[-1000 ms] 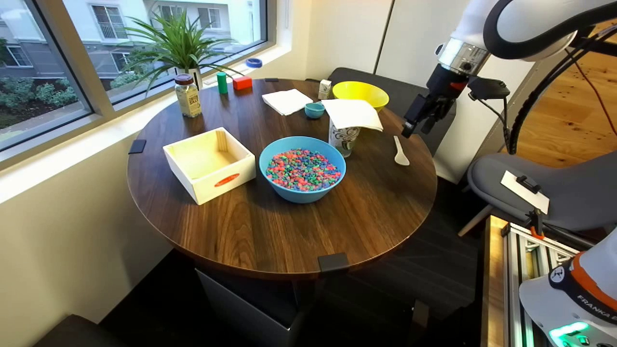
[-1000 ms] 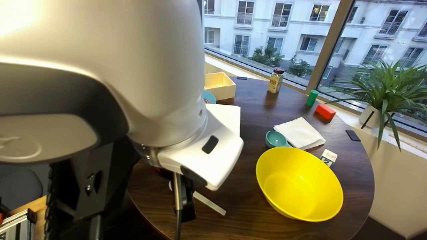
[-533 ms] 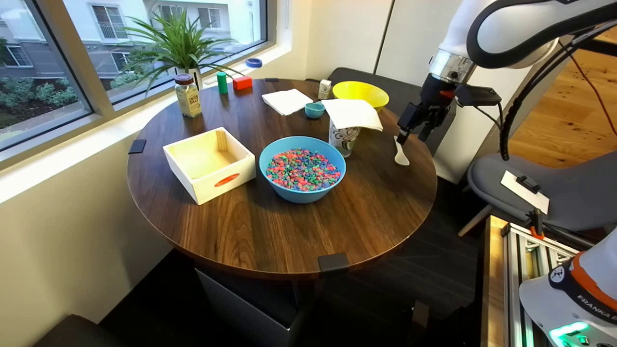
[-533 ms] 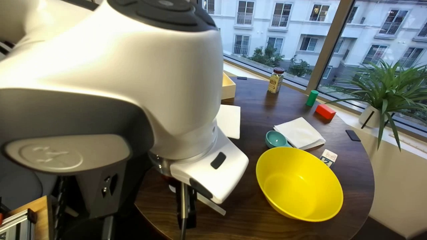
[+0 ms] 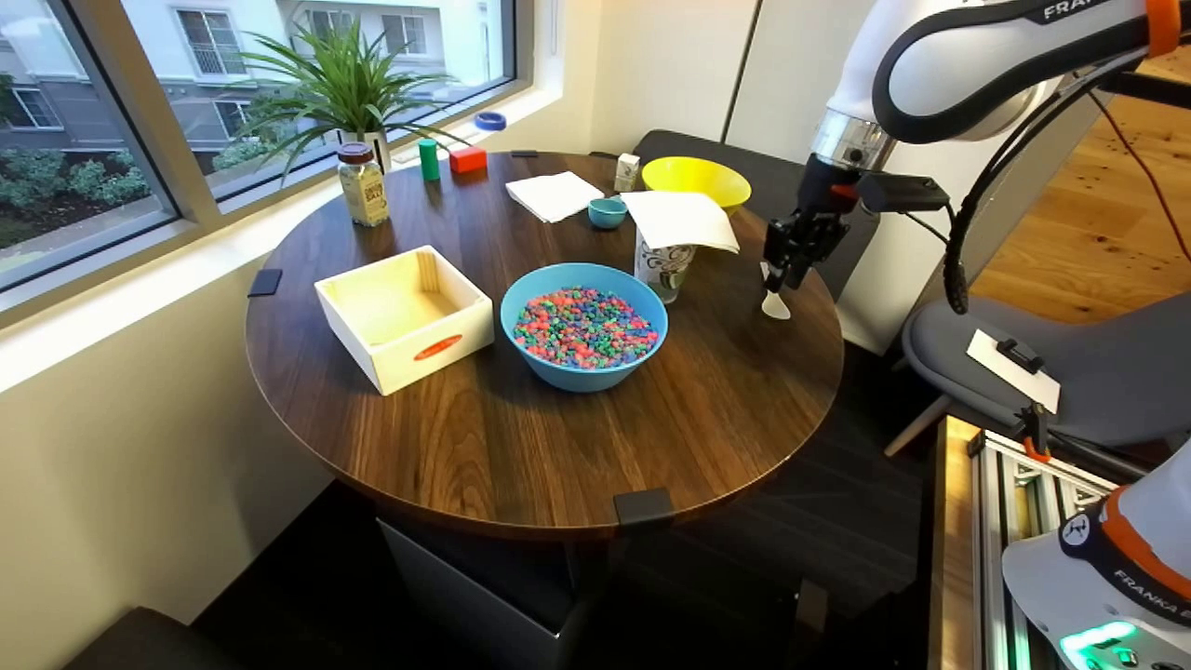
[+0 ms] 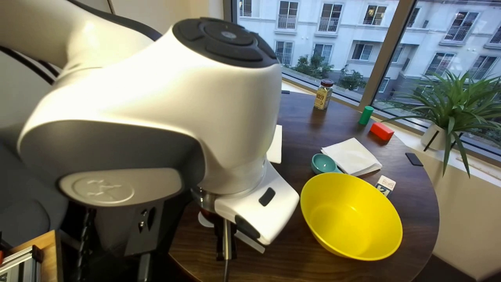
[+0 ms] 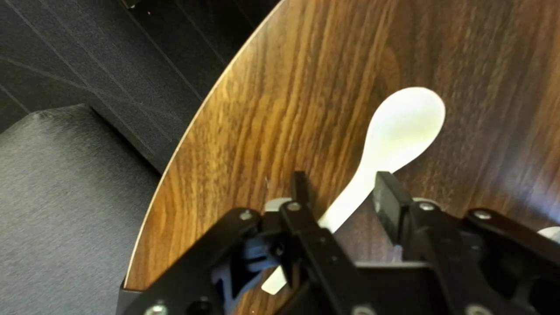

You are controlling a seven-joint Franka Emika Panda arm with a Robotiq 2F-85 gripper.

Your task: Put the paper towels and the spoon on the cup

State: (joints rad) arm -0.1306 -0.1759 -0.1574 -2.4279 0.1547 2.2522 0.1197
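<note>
The short cream-white spoon (image 7: 358, 186), smooth, with an oval head and a slim handle, lies near the edge of the round brown wood-grained table (image 7: 271, 113). Astride its handle the black jointed gripper (image 7: 341, 188) stands spread, a gap visible on one side; whether it touches the spoon on the other, I cannot tell. The wrist view shows the stretch between the jaws, while in both exterior views the spoon's middle is hidden. Farther off rises a tall whitish cup (image 5: 664, 273) with dark curls, a flat white square paper towel (image 5: 686, 221) across its top; just beside it sits a smooth blue bowl (image 5: 584, 380) of gravelly coloured bits (image 5: 584, 326), then a pale wooden box (image 5: 400, 363). In an exterior view the rounded white arm (image 6: 156, 105) covers cup, blue bowl and box, yet the round yellow bowl (image 6: 352, 223) bares its glossy inside. Layered white paper towels (image 6: 352, 156) lie flat on the table in both exterior views.
</note>
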